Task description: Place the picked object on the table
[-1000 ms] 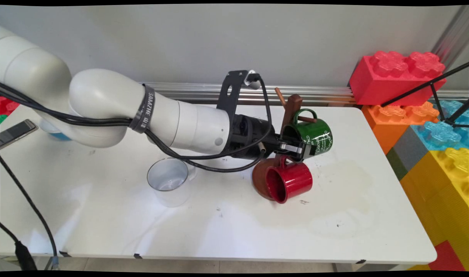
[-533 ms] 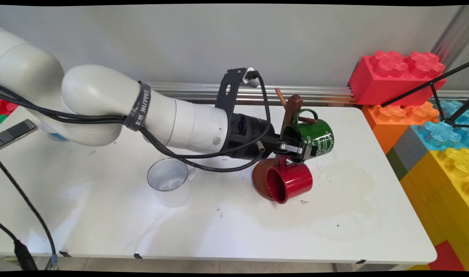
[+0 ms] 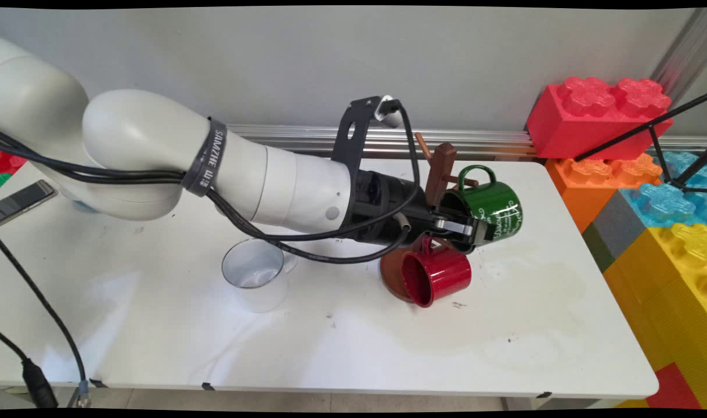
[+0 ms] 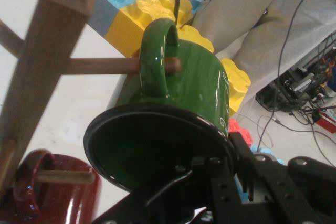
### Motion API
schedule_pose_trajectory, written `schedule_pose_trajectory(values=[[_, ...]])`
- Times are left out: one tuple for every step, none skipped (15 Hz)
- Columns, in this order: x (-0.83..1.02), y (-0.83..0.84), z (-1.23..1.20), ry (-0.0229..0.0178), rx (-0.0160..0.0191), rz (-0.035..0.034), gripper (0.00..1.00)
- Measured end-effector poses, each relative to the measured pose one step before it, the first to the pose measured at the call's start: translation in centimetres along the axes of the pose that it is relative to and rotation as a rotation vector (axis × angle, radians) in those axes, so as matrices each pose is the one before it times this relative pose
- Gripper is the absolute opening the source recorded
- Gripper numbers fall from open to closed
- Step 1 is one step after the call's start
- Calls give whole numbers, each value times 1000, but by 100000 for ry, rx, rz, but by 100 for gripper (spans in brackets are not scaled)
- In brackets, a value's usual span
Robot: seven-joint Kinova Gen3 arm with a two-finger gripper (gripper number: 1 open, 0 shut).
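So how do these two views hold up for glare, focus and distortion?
Main view: curved edges show lens distortion; soft glare on the white table; the white cup, red mug and green mug read clearly. Hand view: the wooden stand is close and soft; a bright highlight streaks the green mug's handle; the tool is dark and short on detail.

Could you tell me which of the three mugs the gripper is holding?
The green mug. The gripper is clamped on its rim, its handle around a rack peg. The red mug hangs lower down; the white mug stands alone on the table.
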Motion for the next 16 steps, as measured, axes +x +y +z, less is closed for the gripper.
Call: schedule_pose_trajectory(values=[[8,356,-20,-125,-694,-228,0],[21,298,7,-131,-621,-173,0],[-37,322,-20,-274,-649,-210,0],[-47,296,-41,-250,-538,-240,0],[-60,241,-45,-273,-472,-145,0],[-107,265,-59,-437,-557,-162,0],[-126,245,-71,-503,-532,-125,0],[-125,185,-92,-509,-398,-102,0],[-134,196,-115,-640,-437,-13,0],[-115,229,-160,-773,-588,310,0],[-70,127,-143,-694,-382,310,0],[-47,98,-116,-585,-381,413,0],[-59,200,-222,-1028,-821,981,0],[-31,134,-151,-706,-561,790,0],[-17,266,-241,-1206,-1070,1535,0],[-14,372,-300,-1591,-1525,2086,0]])
